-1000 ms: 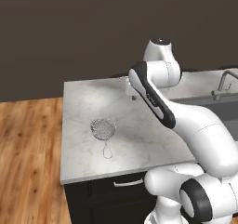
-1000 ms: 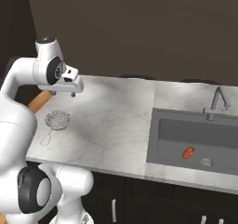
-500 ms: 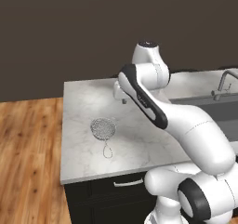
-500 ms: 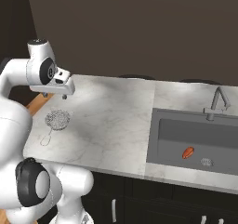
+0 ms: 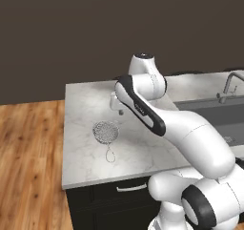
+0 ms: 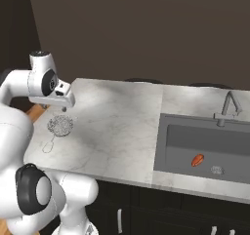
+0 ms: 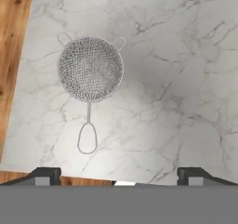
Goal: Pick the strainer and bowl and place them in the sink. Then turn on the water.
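The strainer (image 5: 106, 131) (image 6: 60, 126) (image 7: 90, 69), a small silver mesh sieve with a thin wire loop handle, lies flat on the white marble counter (image 5: 86, 162) near its left end. My gripper (image 5: 118, 109) (image 6: 57, 107) (image 7: 120, 174) hangs open above the counter, on the near side of the strainer and slightly right of its handle, and touches nothing. In the hand view the strainer sits in the upper left, handle toward me. The dark grey sink (image 6: 195, 136) (image 5: 209, 112) is set in the counter far to the right. The bowl is out of view.
A small orange-red object (image 6: 197, 160) lies in the sink beside the round drain (image 6: 216, 169). A metal faucet (image 6: 225, 107) (image 5: 228, 86) stands behind the basin. The wood floor (image 5: 28, 167) lies past the counter's left edge. A dark wall backs the counter.
The arm has swung left across the counter, carrying the open gripper from over the middle toward the strainer. The strainer has not moved.
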Motion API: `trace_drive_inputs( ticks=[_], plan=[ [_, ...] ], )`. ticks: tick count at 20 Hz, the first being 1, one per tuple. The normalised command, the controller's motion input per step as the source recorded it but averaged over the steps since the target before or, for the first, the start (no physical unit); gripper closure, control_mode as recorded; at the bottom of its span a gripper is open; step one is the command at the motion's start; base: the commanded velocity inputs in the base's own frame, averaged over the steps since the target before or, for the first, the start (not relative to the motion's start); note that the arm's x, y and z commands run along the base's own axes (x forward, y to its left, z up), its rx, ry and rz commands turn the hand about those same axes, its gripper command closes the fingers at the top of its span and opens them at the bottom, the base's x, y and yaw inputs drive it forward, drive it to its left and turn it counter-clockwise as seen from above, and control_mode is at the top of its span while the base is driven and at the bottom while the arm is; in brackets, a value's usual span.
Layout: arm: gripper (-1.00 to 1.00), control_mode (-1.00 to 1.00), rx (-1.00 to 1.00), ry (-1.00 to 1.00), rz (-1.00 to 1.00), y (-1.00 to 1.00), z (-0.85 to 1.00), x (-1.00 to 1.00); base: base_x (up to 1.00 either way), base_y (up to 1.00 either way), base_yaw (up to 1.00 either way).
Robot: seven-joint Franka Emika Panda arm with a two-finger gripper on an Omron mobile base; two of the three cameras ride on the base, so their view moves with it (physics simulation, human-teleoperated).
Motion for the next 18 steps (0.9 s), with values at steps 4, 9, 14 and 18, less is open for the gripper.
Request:
trace_drive_inputs(
  ticks=[4, 9, 14, 18],
  plan=[
    [-1.0, -1.0, 0.02, 0.0, 0.02, 0.07, -0.66, 0.0, 0.0, 0.0, 0.0],
    [-1.0, -1.0, 0.0, 0.0, 0.01, 0.16, -0.58, 0.0, 0.0, 0.0, 0.0],
    [-1.0, -1.0, 0.0, 0.0, 0.0, 0.27, -0.36, 0.0, 0.0, 0.0, 0.0],
    [-1.0, -1.0, 0.0, 0.0, 0.0, 0.33, -0.39, 0.0, 0.0, 0.0, 0.0]
  ],
)
